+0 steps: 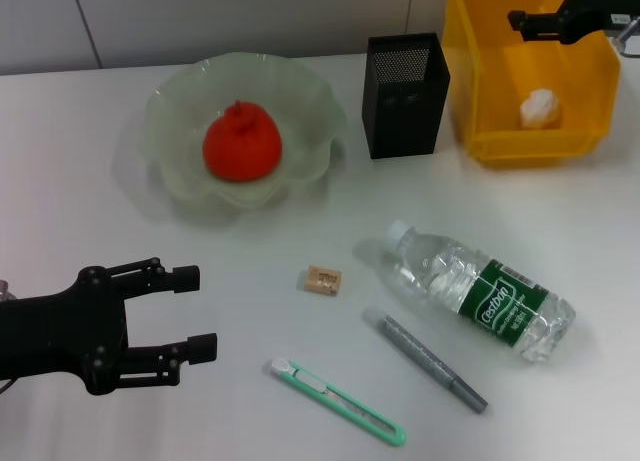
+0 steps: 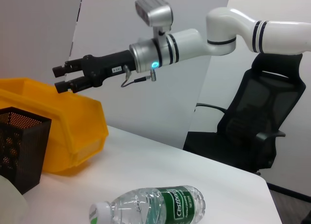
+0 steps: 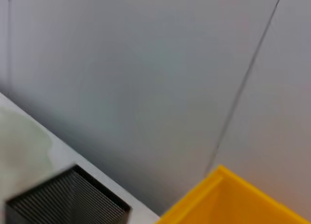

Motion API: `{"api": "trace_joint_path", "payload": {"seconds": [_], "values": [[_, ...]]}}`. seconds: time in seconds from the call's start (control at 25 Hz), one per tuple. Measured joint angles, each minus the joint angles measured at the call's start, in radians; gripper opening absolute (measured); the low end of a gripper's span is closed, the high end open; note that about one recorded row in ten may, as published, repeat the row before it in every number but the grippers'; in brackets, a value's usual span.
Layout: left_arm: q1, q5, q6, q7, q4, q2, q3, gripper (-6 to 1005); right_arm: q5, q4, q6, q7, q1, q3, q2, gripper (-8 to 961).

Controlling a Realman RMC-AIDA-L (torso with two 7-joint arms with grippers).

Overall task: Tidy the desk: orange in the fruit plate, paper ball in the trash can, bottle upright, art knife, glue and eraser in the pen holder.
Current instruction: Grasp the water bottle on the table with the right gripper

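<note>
**Orange and paper ball in place; bottle down, small items loose**

The orange sits in the middle of the pale green plate at the far left of the surface. Just to the plate's right stands the black mesh holder, upright. Beside that is the yellow bin, with the white paper ball lying inside it.

The bottle lies on its side in the near right part of the surface, white cap toward the plate, green label up. Just near of it the grey glue stick lies slantwise, close to the bottle but apart from it. The green knife lies at the near edge, left of the glue. The small tan eraser rests between the plate and the knife, just left of the bottle's cap.

The left tool hovers over the near left of the surface, its fingers spread apart and gripping nothing. The right tool hangs above the bin, fingers wide apart and empty.
</note>
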Motion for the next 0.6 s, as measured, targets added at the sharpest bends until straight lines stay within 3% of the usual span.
{"api": "trace_joint_path", "payload": {"seconds": [0.12, 0.2, 0.24, 0.28, 0.36, 0.4, 0.52, 0.6], "values": [[0.000, 0.000, 0.000, -0.001, 0.000, 0.000, 0.000, 814, -0.019, -0.066, -0.071, 0.090, -0.016, -0.005, 0.001, 754], [-0.003, 0.000, -0.001, -0.012, 0.000, 0.000, 0.000, 814, -0.082, -0.186, -0.195, 0.251, -0.038, -0.016, 0.006, 754], [-0.003, 0.000, -0.001, -0.012, 0.000, 0.000, 0.000, 814, -0.082, -0.186, -0.195, 0.251, -0.038, -0.016, 0.006, 755], [-0.005, 0.000, -0.001, -0.016, 0.000, 0.001, 0.000, 814, -0.148, -0.267, -0.300, 0.370, -0.044, -0.028, 0.007, 755], [-0.005, 0.000, -0.001, -0.017, 0.000, 0.001, 0.000, 814, -0.179, -0.297, -0.347, 0.419, -0.044, -0.030, 0.008, 755], [-0.005, 0.000, -0.002, -0.017, 0.000, 0.003, -0.003, 814, -0.245, -0.354, -0.451, 0.508, -0.034, -0.034, 0.008, 755], [-0.004, 0.000, -0.003, -0.017, 0.000, 0.003, -0.010, 814, -0.298, -0.399, -0.550, 0.588, -0.019, -0.040, 0.008, 755], [-0.004, 0.002, -0.002, -0.018, -0.006, 0.006, -0.009, 813, -0.357, -0.457, -0.705, 0.687, 0.013, -0.057, 0.004, 755]]}}
